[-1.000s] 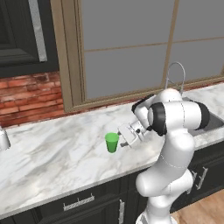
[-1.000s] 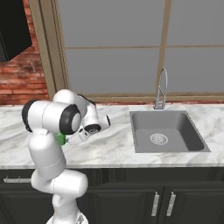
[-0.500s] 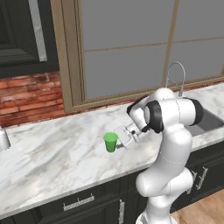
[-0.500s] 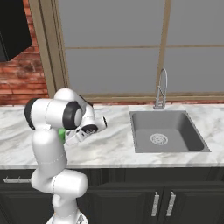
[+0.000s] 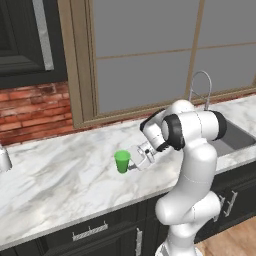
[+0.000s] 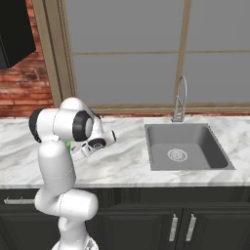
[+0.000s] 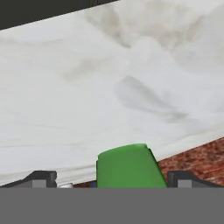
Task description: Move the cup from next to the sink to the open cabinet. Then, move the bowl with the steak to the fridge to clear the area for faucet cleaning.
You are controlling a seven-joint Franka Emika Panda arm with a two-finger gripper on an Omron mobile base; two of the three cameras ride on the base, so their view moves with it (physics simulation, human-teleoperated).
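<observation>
The small green cup (image 5: pixel 122 161) stands upright on the white marble counter (image 5: pixel 65 180), left of the sink (image 6: pixel 185 146). My gripper (image 5: pixel 135 161) is level with it, right beside it on the sink side, and is open. In the hand view the cup (image 7: pixel 127 168) sits low between the two dark fingertips (image 7: pixel 41 177), with a gap on each side. From the right, my arm hides all but a sliver of the cup (image 6: pixel 68 144). The faucet (image 6: pixel 179 100) rises behind the sink. The black upper cabinet (image 5: pixel 22 40) hangs at the far left. The bowl, steak and fridge are out of view.
A brick wall (image 5: pixel 35 112) and a large window (image 5: pixel 150 55) back the counter. A small pale object (image 5: pixel 3 160) stands at the counter's far left edge. Black lower cabinets with silver handles (image 5: pixel 89 231) run under the counter.
My gripper has moved left and slightly down towards the cup, closing the gap beside it. The jaws stayed open and the cup has moved slightly left.
</observation>
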